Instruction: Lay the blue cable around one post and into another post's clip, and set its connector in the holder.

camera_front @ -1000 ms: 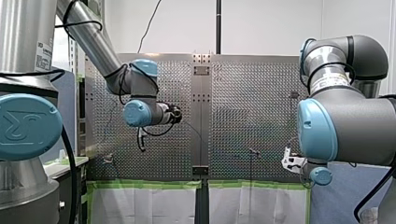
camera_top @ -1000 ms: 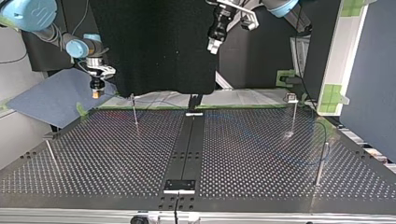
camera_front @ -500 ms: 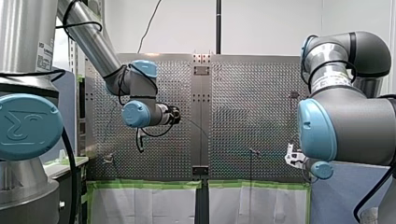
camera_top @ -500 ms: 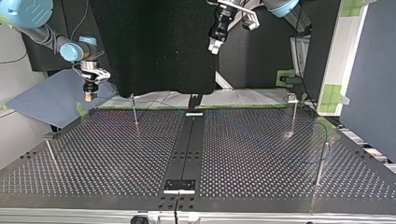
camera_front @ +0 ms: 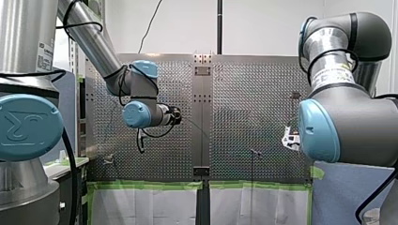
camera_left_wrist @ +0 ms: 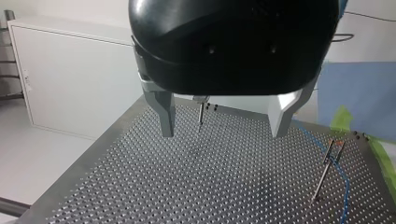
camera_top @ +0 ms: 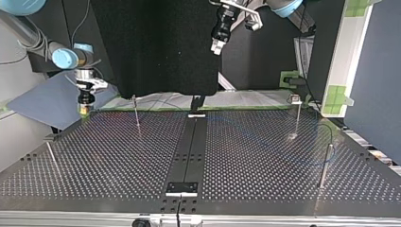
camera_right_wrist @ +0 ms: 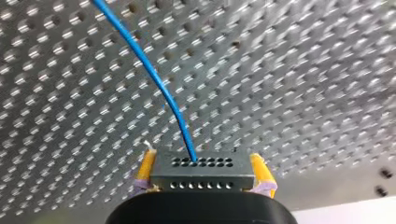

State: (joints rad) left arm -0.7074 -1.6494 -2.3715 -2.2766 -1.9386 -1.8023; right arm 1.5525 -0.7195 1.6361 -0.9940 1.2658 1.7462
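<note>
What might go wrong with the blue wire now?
The right end effector pinches the connector only by its ends, so a tug from the cable might slip it loose. The cable lies across the table beside a thin post, so it might snag there when pulled.

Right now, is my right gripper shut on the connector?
Shut: the right gripper presses yellow pads against both sides of the connector, trailing the blue cable.
</note>
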